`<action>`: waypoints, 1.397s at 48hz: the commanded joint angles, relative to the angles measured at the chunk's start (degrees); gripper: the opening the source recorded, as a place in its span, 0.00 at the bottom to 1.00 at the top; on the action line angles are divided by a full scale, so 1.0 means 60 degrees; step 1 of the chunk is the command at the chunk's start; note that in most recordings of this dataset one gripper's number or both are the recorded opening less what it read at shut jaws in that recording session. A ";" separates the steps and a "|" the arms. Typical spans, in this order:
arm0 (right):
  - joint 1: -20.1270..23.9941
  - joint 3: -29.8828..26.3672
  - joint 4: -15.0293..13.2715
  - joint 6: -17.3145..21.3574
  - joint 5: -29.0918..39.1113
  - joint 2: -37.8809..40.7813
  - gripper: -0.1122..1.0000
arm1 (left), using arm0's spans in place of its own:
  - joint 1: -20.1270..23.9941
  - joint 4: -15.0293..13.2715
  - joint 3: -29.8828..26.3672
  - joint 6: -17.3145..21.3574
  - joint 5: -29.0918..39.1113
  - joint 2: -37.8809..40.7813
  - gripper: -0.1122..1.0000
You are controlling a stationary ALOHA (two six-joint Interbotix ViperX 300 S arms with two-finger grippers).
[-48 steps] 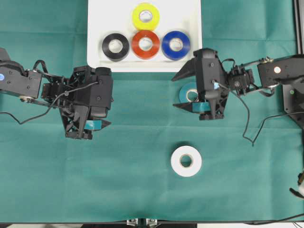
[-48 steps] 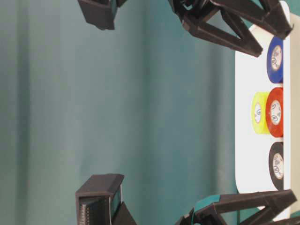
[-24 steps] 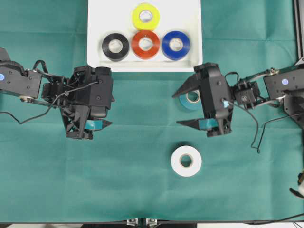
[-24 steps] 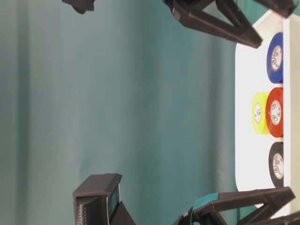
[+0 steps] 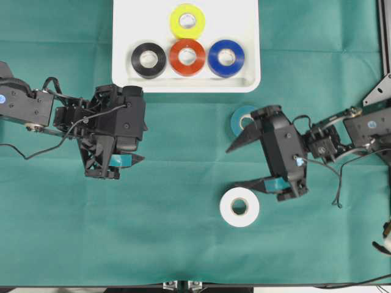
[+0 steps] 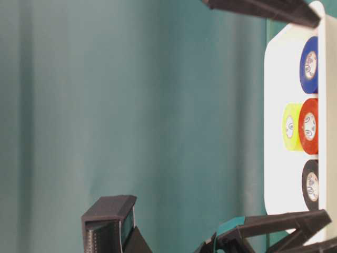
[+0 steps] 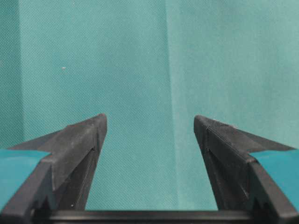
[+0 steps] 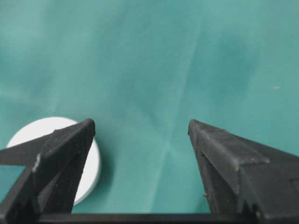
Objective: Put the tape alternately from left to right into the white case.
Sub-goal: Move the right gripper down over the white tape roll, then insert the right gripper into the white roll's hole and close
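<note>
The white case (image 5: 128,24) lies at the table's far edge and holds the yellow (image 5: 187,21), black (image 5: 148,60), red-orange (image 5: 187,57) and blue (image 5: 226,58) tape rolls. A teal roll (image 5: 241,118) lies on the green cloth just below the case, partly under my right arm. The white roll (image 5: 239,207) lies nearer the front. My right gripper (image 5: 232,169) is open between those two rolls, with its lower finger just above the white roll (image 8: 42,129). My left gripper (image 5: 143,143) is open over bare cloth (image 7: 149,122), holding nothing.
Green cloth (image 5: 183,244) covers the table. In the table-level view the case (image 6: 279,79) shows the blue (image 6: 309,65), red-orange (image 6: 309,126), yellow (image 6: 290,126) and black (image 6: 311,186) rolls. Cables trail behind both arms.
My right gripper has swung from around the teal roll toward the table's front, ending beside the white roll. The teal roll stayed on the cloth. The left arm has not moved.
</note>
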 commanded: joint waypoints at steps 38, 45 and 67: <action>0.0703 -0.0483 0.0029 0.1494 -0.0044 0.1099 0.86 | -0.0015 0.0000 -0.0073 0.0000 -0.0073 -0.0132 0.94; 0.0952 -0.0703 0.0029 0.1641 0.0205 0.1406 0.86 | -0.0015 0.0000 -0.0073 0.0000 -0.0073 -0.0132 0.94; 0.1113 -0.0981 0.0029 0.2109 0.0981 0.2183 0.86 | -0.0015 0.0000 -0.0073 -0.0015 -0.0161 -0.0132 0.94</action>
